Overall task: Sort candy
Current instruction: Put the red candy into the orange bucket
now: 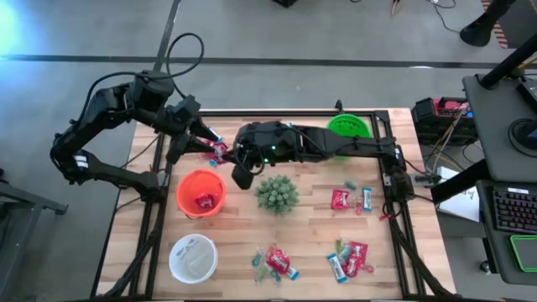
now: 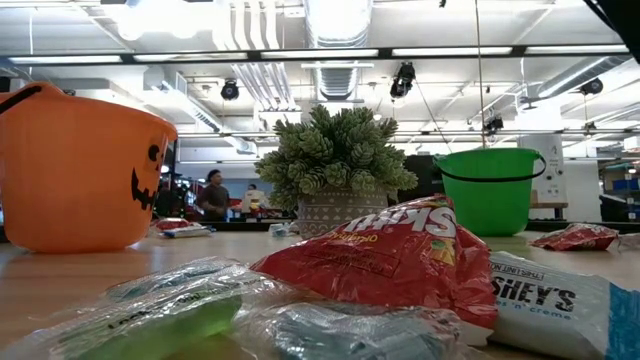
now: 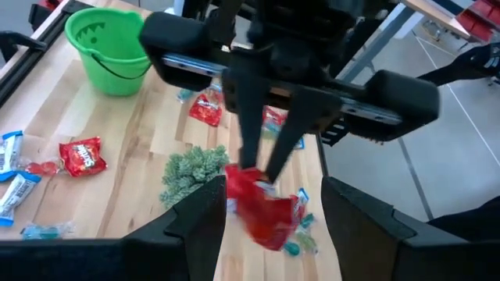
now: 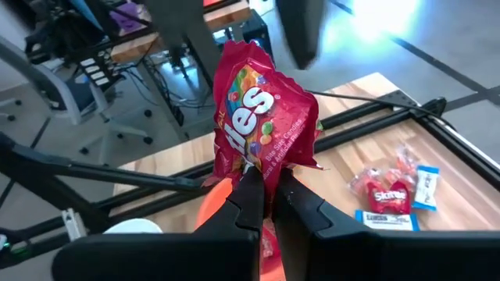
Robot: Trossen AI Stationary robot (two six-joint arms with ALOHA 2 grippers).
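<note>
Pinching a crinkly red foil Skittles packet (image 4: 262, 117) by its lower edge, right gripper (image 4: 266, 204) pressed together; light, limp, slippery. Left gripper (image 3: 269, 215) spread, just beside.

Robotics laboratory or workshop: wooden bench (image 1: 310, 220) on a concrete floor, exposed ceiling ducts (image 2: 337, 25), strip lighting, keyboard (image 1: 513, 207), cabling, and a person (image 2: 212, 194) among distant workstations.

Orange bucket (image 1: 200, 192) left of counter (image 1: 310, 243) centre; spiky plant (image 1: 276, 194) mid-counter; green bucket (image 1: 350, 127) far edge; white bowl (image 1: 193, 257) near-left corner.
</note>
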